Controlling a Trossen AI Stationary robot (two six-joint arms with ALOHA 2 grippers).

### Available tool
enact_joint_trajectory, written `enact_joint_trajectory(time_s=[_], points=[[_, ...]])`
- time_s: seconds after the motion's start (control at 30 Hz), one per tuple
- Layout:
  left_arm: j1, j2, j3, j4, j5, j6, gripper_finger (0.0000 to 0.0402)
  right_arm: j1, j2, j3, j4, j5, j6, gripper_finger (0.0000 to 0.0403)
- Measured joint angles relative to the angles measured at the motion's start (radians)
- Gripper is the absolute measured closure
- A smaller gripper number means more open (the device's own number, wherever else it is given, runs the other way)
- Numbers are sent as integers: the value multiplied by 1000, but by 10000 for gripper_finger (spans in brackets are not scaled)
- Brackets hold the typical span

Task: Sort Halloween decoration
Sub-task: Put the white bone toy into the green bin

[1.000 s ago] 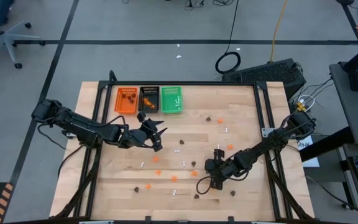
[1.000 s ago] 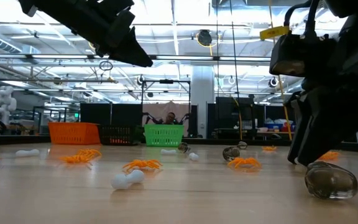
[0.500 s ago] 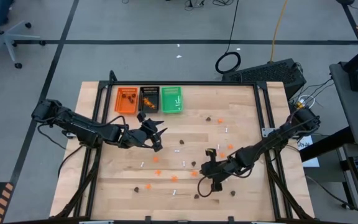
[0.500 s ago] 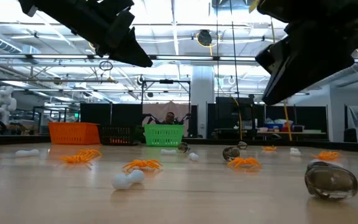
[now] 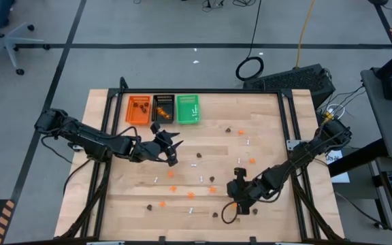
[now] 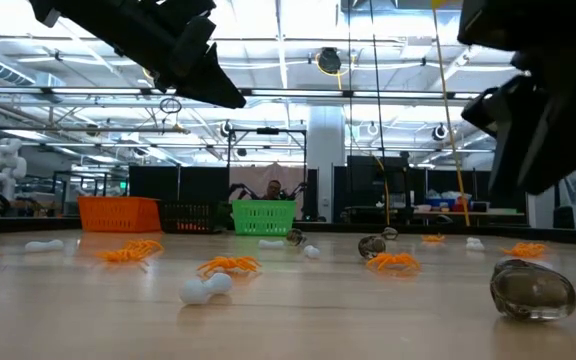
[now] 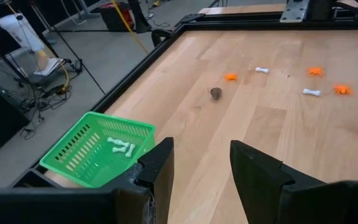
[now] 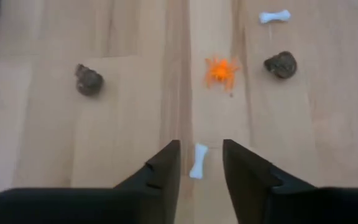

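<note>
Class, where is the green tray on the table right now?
In the high view, the green tray sits at the table's far edge, left of centre, immediately right of the black tray.

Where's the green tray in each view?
High view: green tray at the table's top left, rightmost of three trays.
Low view: centre, far back.
Left wrist view: lower left, white sticks inside.
Right wrist view: not in it.
Landmark: the black tray right beside it, seen in the high and low views.
</note>
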Motion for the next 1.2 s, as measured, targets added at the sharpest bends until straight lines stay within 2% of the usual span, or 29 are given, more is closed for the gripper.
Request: enact_joint_trajectory(time_s=[0.17, 0.37, 0.53, 0.77, 1.0, 1.2], points=[[0, 0, 0, 5, 0, -1, 247, 10, 68, 0, 46, 21, 16, 255], [0, 0, 0, 6, 0, -2, 247, 10, 150, 2, 53, 23, 64, 250], [0, 0, 0, 6, 0, -1, 247, 1, 188, 6, 53, 6, 98, 284], [0, 0, 0, 5, -1, 0, 247, -1, 194, 5, 42, 7, 94, 391], [0, 0, 0, 5, -1, 0, 247, 1, 171, 1, 78, 32, 39, 399], [0, 0, 0, 3, -1, 0, 247, -1, 80, -3, 117, 82, -71, 401]])
